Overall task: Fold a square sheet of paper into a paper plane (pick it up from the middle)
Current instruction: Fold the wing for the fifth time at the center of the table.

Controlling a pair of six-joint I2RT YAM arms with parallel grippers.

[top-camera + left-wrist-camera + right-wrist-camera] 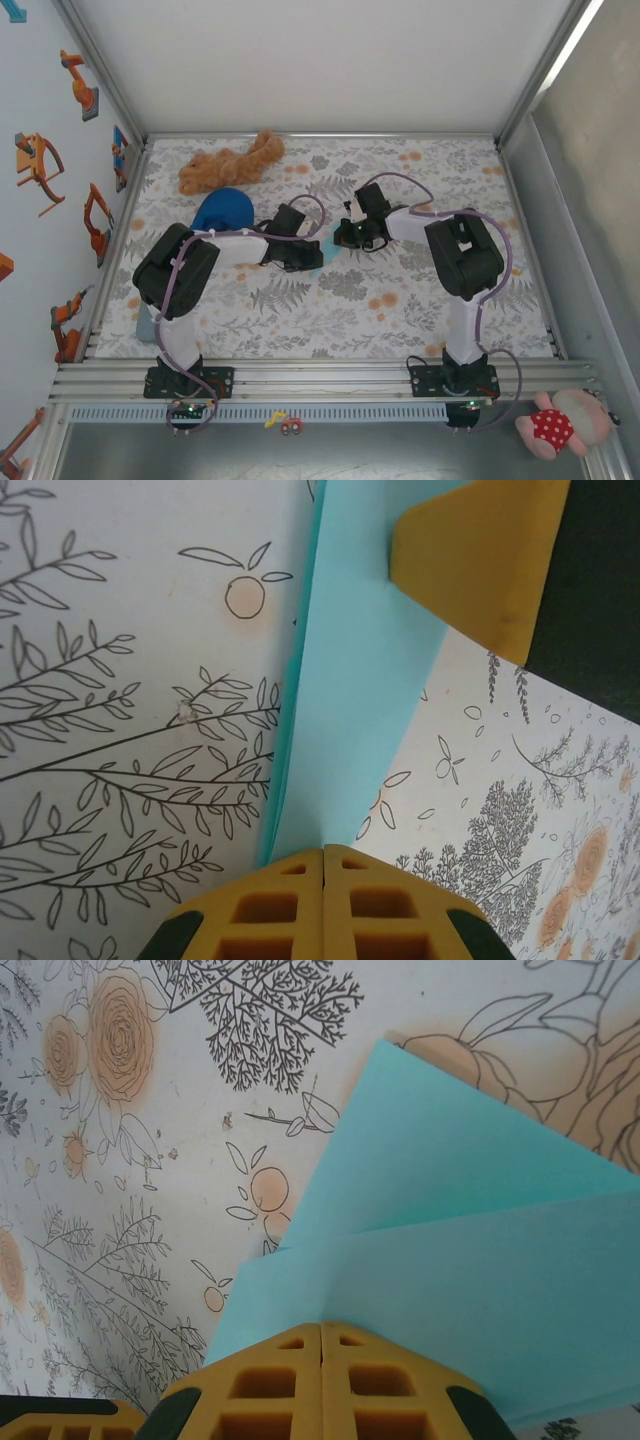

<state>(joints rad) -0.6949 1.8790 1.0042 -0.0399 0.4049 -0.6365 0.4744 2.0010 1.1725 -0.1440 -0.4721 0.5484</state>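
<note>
**Where 2 grippers meet, folded blue paper sits mid-counter**

Although the counter (pixel 420 300) is wide, the action sits at its middle, on a white cloth printed with grey leaves and orange blossoms. Silver rails frame it, with a plain white wall behind and orange robot stickers on the left wall. The sheet of paper (pixel 350 680), light cyan and already folded into overlapping layers, lies between the 2 arms. The left gripper (pixel 323 862) has its jaws pressed together on the sheet's narrow end. The right gripper (pixel 321 1335) is closed too, its tips on the paper; whether it pinches a layer is unclear. A brown plush toy (pixel 230 160) and a dark blue dome (pixel 222 210) rest toward the far-left side.
</note>
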